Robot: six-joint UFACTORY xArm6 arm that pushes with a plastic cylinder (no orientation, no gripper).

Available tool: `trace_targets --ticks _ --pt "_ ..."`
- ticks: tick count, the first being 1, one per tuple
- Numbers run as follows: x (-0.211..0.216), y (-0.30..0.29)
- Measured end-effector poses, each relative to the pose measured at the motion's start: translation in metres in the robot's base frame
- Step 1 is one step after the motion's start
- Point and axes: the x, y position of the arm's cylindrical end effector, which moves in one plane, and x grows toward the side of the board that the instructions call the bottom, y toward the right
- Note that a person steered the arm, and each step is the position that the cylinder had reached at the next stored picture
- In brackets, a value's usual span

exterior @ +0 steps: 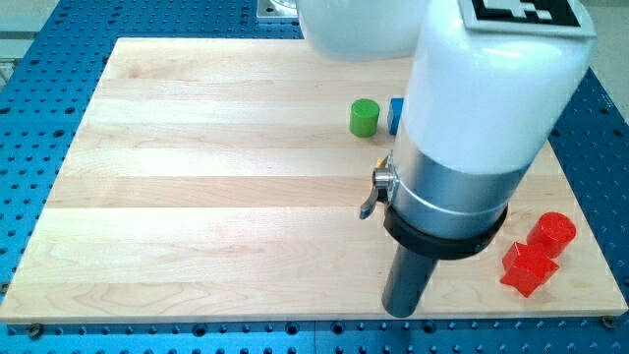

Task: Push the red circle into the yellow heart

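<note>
My tip [401,313] touched the bench [197,197] near its bottom edge. The tool had no claws and held nothing. Two red blocks [536,254] sat touching by the bottom right corner, right of my tip. A green round block [364,117] and a blue block [395,115] sat near the top edge.

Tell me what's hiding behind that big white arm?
A blue block peeks out beside the green block; the white arm covers the rest of it. No yellow heart shows; it may be hidden there.
</note>
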Motion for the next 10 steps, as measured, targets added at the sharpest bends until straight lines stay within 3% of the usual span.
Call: trace_targets --ticks 4,5,6,10 --pt "-0.002 0.182" --pt "-0.017 0.198" --pt "-0.042 0.175" --pt "-0.05 0.153"
